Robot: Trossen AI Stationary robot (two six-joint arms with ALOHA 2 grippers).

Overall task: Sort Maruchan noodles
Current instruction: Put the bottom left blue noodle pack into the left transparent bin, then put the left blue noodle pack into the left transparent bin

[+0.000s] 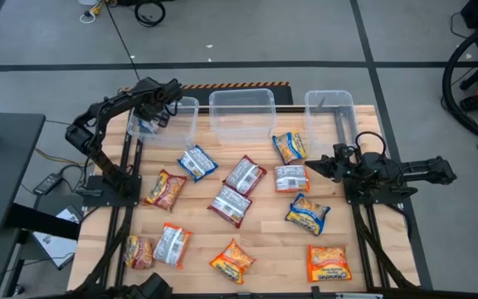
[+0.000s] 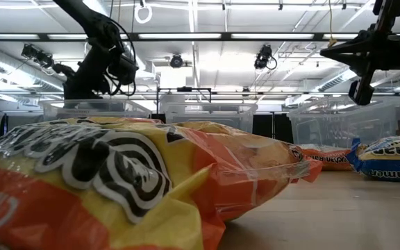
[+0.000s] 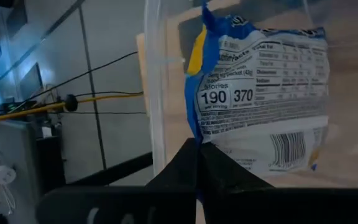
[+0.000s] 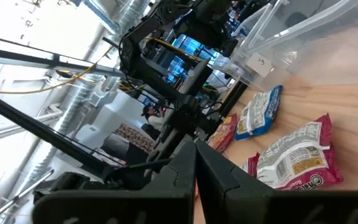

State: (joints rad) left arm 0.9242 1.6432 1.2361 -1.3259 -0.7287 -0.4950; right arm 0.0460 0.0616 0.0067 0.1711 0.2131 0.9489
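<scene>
Filling the low view almost edge to edge, an orange-and-yellow crinkled plastic ramen packet (image 2: 117,180) lay closest to the lens, cut off at the frame's left and bottom and hiding most of the wooden table (image 2: 325,215) behind it. Beyond it only the end of a blue-and-yellow packet (image 2: 389,158) and a sliver of another orange one (image 2: 318,156) could be made out.

From above, the spread was plain: about a dozen flat packets lay scattered over the table (image 1: 264,241), among them a dark red-and-silver packet (image 1: 245,175) near the middle and an orange-yellow packet (image 1: 328,264) at the near right corner. Three clear plastic tubs stood in a row along the far edge: the left tub (image 1: 177,120), the middle tub (image 1: 241,112) and the right tub (image 1: 330,108).

The left gripper (image 1: 150,116) hung over the left tub, partly masked by the arm. Its wrist camera showed what the overhead did not: the dark fingers (image 3: 185,168) pinched together on the lower edge of a blue-yellow-and-white packet (image 3: 260,93), nutrition panel facing the lens, hanging inside the tub's clear wall (image 3: 155,93).

The right gripper (image 1: 320,166) hovered beside the right tub above the table, fingers (image 4: 185,168) pressed together with nothing between them. Its wrist view took in red-silver (image 4: 297,155) and blue (image 4: 260,112) packets.
</scene>
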